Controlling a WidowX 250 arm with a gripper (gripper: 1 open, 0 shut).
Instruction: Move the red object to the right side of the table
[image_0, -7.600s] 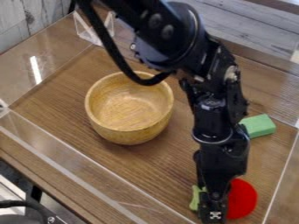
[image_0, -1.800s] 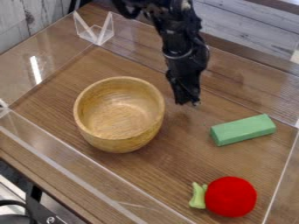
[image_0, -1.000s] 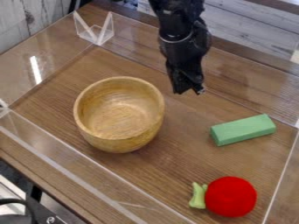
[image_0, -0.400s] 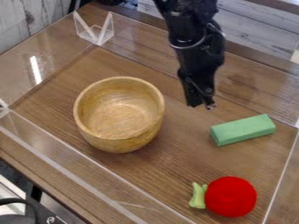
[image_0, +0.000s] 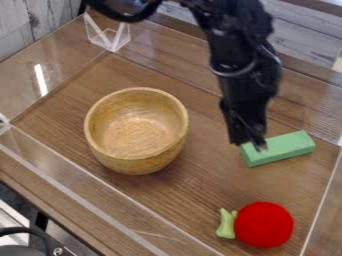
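The red object (image_0: 263, 224), a round bright-red ball with a small green leafy piece on its left, lies near the front right corner of the table (image_0: 160, 195). My gripper (image_0: 253, 142) hangs well behind it, pointing steeply down just left of the green block (image_0: 281, 148). Its fingers are together with nothing between them, and it is apart from the red object.
A wooden bowl (image_0: 134, 128) stands left of centre. The green rectangular block lies at the right, close beside my fingertips. Low clear acrylic walls (image_0: 318, 215) edge the table, with a clear folded piece (image_0: 107, 33) at the back left.
My arm has swung from behind the bowl toward the front right, down to the green block's left end. The red object and block have stayed put, but the bowl has shifted a little to the front left.
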